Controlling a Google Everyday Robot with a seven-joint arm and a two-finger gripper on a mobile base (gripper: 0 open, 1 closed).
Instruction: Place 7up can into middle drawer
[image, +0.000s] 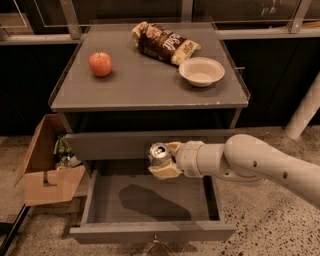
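My gripper (162, 159) is shut on the 7up can (158, 152), a small silvery can with its pull-tab top facing up. It holds the can upright in the air over the back part of the open middle drawer (150, 199), in front of the closed drawer front above it. The drawer is pulled out toward the camera. Its grey inside holds only the arm's shadow, and its knob (155, 241) shows at the bottom edge. My white arm (255, 165) reaches in from the right.
On the grey table top (145, 85) sit a red apple (100, 63), a brown chip bag (165, 43) and a white bowl (201, 71). An open cardboard box (45, 162) with litter stands on the floor at the left. A white post (305, 110) stands at the right.
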